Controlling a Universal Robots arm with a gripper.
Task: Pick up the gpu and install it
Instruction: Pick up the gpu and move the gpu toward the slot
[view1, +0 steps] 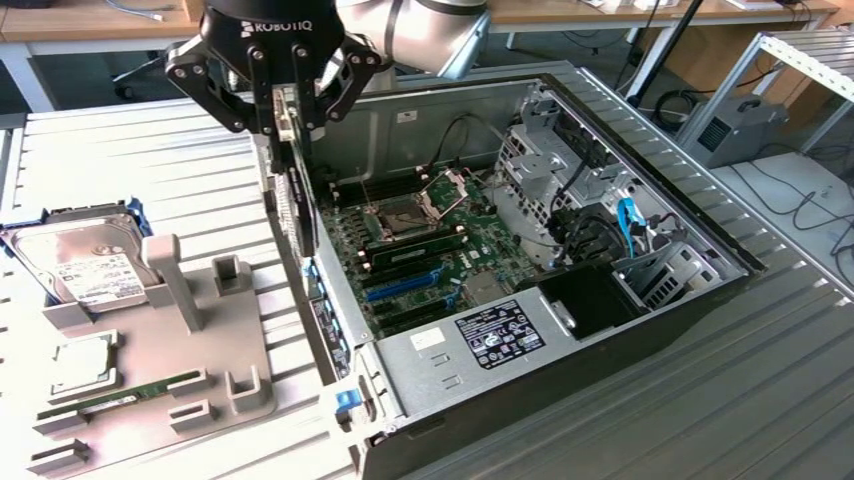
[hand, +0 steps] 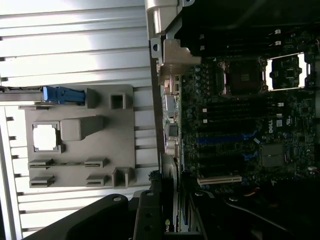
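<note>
Hanging edge-on from the black two-fingered gripper (view1: 287, 122), the gpu (view1: 296, 210), a thin dark expansion card, is clamped between the fingers, which close narrowly on its upper end. The card's long axis runs nearly straight down from the gripper. Its lower end reaches about level with the rear wall of the open black-and-silver computer case (view1: 694, 235), at the case's edge on the exterior view's left.

The green motherboard (view1: 454, 240) lies flat in the case floor. Its blue expansion slots (view1: 400, 287) sit just to the exterior view's right of the card and lower down, so the card appears beside the slots rather than over them. In the wrist view the card's edge (hand: 170, 220) rises between the fingers, with the blue slots (hand: 225, 137) off to one side.

The case rests on a ribbed metal table (view1: 134, 160). Beside it stands a grey moulded parts fixture (view1: 200, 350), with a silver hard drive (view1: 80, 265) and a narrow green RAM stick (view1: 120, 392). Wooden-topped benches and loose cables fill the room behind.
</note>
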